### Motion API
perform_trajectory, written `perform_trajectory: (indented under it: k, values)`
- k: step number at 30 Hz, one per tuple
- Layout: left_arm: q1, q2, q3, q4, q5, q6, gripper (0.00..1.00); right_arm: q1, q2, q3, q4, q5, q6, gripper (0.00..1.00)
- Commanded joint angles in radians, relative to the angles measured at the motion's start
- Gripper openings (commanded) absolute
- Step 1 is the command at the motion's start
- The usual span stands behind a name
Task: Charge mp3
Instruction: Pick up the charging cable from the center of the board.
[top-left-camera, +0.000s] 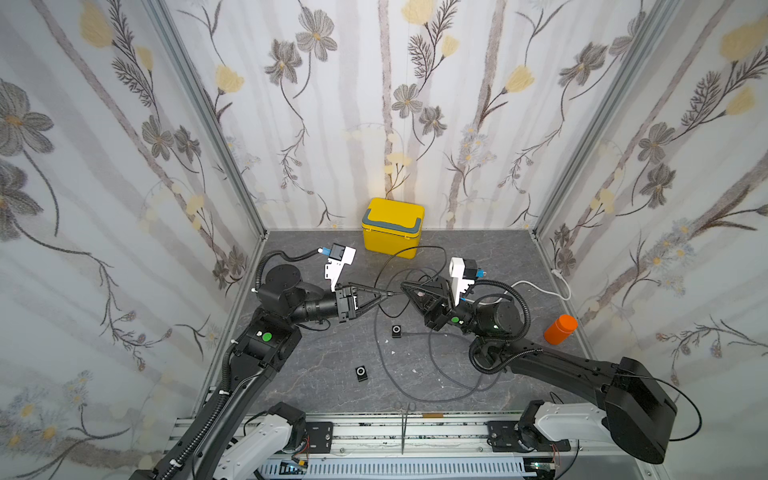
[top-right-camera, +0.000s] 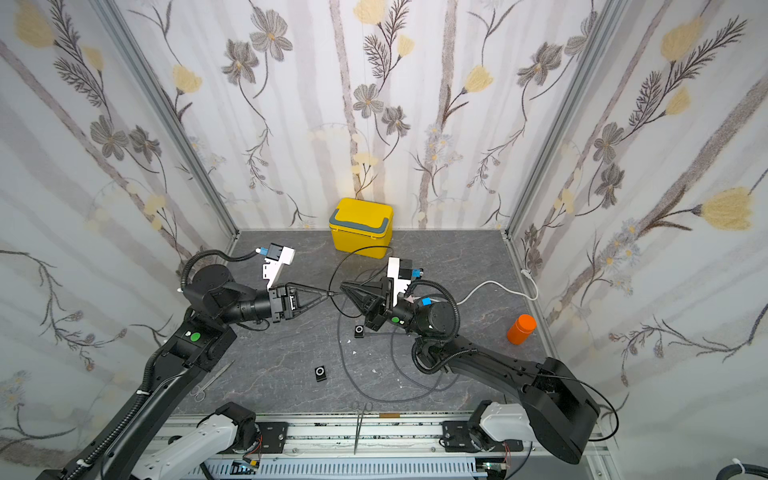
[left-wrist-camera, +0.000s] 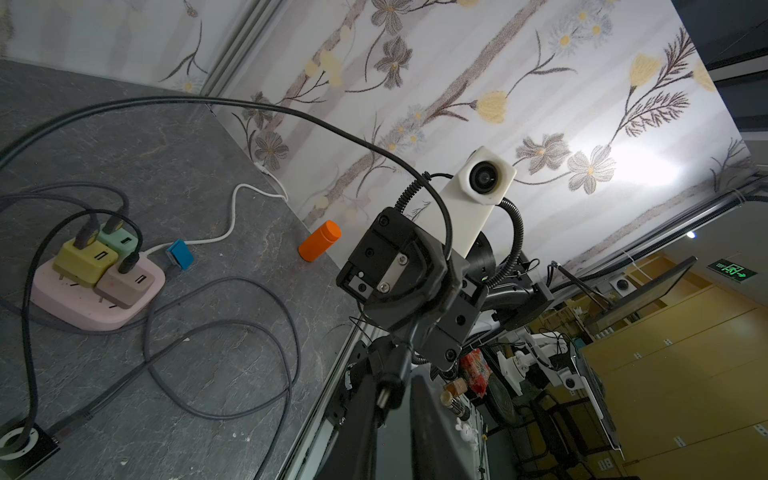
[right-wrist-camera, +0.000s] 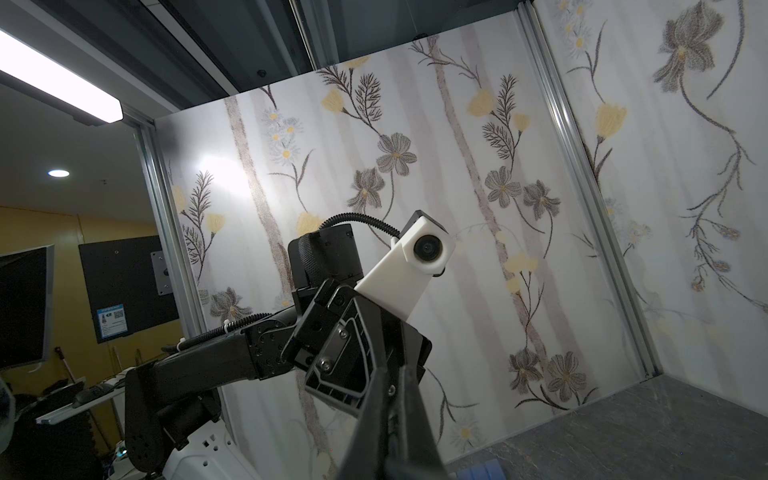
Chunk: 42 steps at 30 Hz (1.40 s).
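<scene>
Midair above table (top-left-camera: 324, 365): pinching charging cable (left-wrist-camera: 390, 365) in right gripper (top-left-camera: 404, 286), with jaws pressed together; closing left gripper around same cable, tip-to-tip, with jaws nearly together.

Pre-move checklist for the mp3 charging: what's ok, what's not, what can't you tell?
1. Right hand grip on cable plug: ok, shut just behind the plug.
2. Left hand grip on the plug: cannot tell; the plug sits between its jaws, contact unclear.
3. Near mp3 player free: ok, lying flat, nothing plugged in.
4. Far mp3 player plugged in: cannot tell; too small to see its port.
5. Power strip ready: ok, all three adapters occupied.
</scene>
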Motion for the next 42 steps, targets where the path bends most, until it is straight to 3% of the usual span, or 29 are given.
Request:
perform_trajectory:
  k: [1,9,12,16,21,29,42]
  values:
    - [0.001,0.007,-0.001,0.047,0.006,-0.003,0.16,0.000,0.002,0.003,0.035,-0.024,0.006,0.00]
    - [0.001,0.017,-0.006,0.051,-0.004,-0.007,0.08,0.000,-0.013,0.004,-0.002,-0.028,-0.013,0.00]
    - [0.001,0.007,-0.003,0.049,-0.018,0.010,0.06,-0.001,-0.026,-0.005,-0.038,0.020,0.006,0.42]
    - [0.001,-0.031,-0.009,0.095,-0.054,0.036,0.05,-0.003,-0.032,-0.009,-0.041,0.043,0.089,0.57]
    - [0.000,-0.042,-0.024,0.140,-0.065,0.035,0.05,-0.001,0.006,-0.010,0.048,0.006,0.215,0.58]
    - [-0.017,-0.042,-0.029,0.098,-0.068,0.078,0.05,-0.001,0.075,0.019,0.145,-0.041,0.305,0.50]
    - [-0.031,-0.023,0.017,0.003,-0.088,0.165,0.05,-0.001,0.100,0.090,0.013,-0.153,0.320,0.36]
